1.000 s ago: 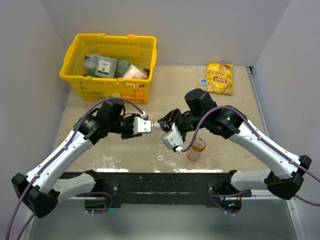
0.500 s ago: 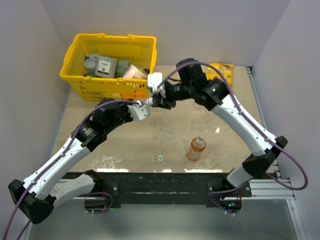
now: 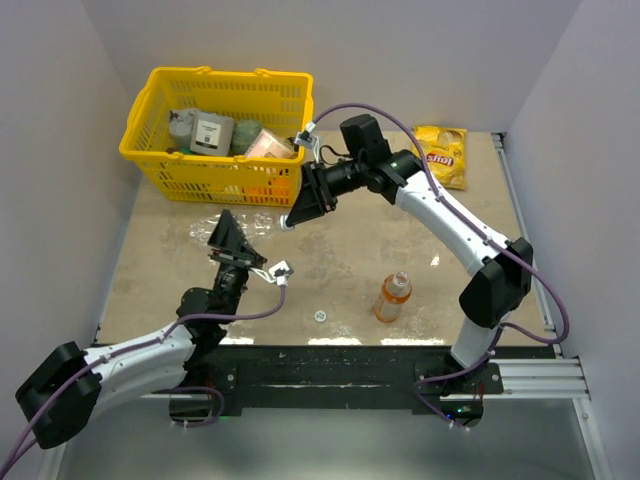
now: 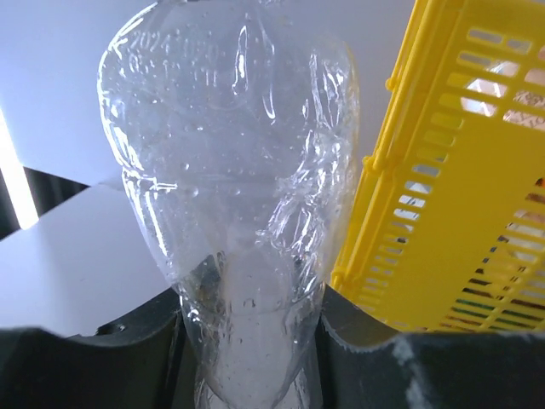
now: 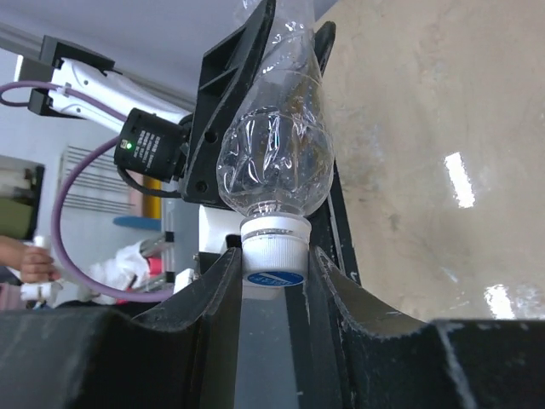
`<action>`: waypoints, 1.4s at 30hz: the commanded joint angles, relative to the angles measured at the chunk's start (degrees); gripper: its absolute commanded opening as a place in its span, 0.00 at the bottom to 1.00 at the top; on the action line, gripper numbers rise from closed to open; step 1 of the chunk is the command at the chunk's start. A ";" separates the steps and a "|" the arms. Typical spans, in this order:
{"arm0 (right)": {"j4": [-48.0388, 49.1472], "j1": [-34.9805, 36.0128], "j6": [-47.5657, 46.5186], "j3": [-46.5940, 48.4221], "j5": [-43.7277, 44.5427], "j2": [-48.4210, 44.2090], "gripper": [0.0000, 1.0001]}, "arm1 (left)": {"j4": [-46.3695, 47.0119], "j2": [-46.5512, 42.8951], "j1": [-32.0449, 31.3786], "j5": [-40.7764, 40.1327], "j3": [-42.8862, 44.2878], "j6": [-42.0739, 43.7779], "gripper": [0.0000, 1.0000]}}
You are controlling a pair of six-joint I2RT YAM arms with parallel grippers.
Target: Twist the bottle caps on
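Note:
A clear bottle [image 4: 230,170] is clamped at its waist by my left gripper [image 4: 251,328], base pointing away from the camera. A white bottle cap with a blue top [image 5: 274,251] sits on the bottle's neck [image 5: 274,207], and my right gripper [image 5: 274,266] is shut on the cap from both sides. From above, the clear bottle [image 3: 262,222] spans the gap between the left gripper [image 3: 230,240] and the right gripper [image 3: 297,213], in front of the basket. An orange bottle [image 3: 392,297] stands uncapped on the table. A small loose cap [image 3: 319,316] lies near the front edge.
A yellow basket [image 3: 160,165] of packaged goods stands at the back left, close beside the held bottle, its wall [image 4: 443,213] filling the right of the left wrist view. A yellow snack bag [image 3: 441,155] lies at the back right.
Both arms swung with the bottle between them: the left gripper rose toward the back left, and the right arm stretched out toward the basket. The right jaws closed a little more on the cap.

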 commanded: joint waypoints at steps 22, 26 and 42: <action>-8.55 3.52 -87.02 -18.71 24.05 -31.64 0.66 | -107.87 5.54 13.23 57.70 52.49 -53.53 0.00; -9.16 7.93 -93.26 -19.24 26.77 -32.26 0.65 | -110.43 7.75 13.23 60.53 54.70 -53.97 0.00; -14.34 14.53 -106.01 -19.60 26.60 -32.52 0.53 | -109.82 7.92 13.23 59.83 55.58 -54.41 0.00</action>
